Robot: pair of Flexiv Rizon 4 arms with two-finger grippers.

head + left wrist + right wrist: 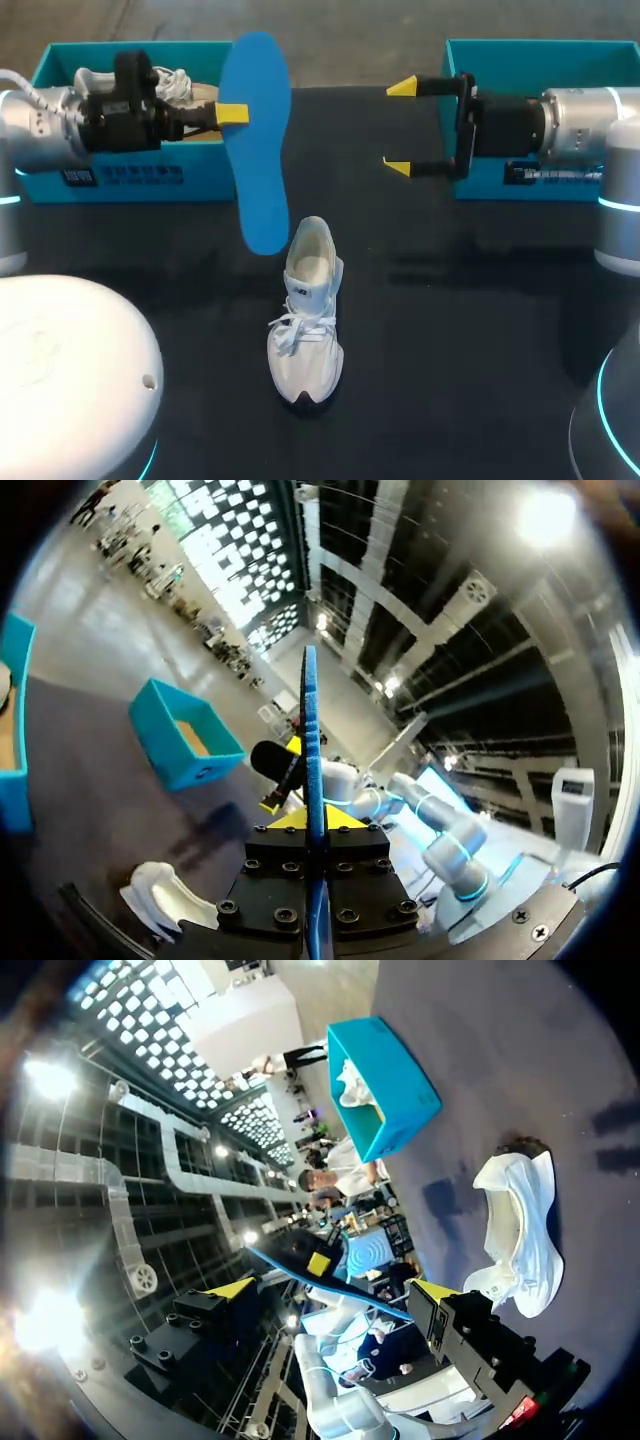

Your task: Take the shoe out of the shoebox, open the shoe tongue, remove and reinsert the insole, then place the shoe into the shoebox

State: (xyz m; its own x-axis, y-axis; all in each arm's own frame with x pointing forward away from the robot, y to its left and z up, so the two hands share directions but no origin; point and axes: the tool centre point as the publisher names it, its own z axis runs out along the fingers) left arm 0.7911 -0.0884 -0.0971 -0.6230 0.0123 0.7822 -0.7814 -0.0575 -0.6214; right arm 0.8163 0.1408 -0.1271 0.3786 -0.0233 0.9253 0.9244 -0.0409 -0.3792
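The left claw [232,113] grips the insole [260,170] near the far end of the shoe [307,315] on the desk [460,340]; the wide-open, empty right claw [401,127] would best steady the shoe first.

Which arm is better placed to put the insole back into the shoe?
Left. The left gripper is shut on the blue insole, whose lower end is near the heel of the white shoe. The right gripper is open and empty.
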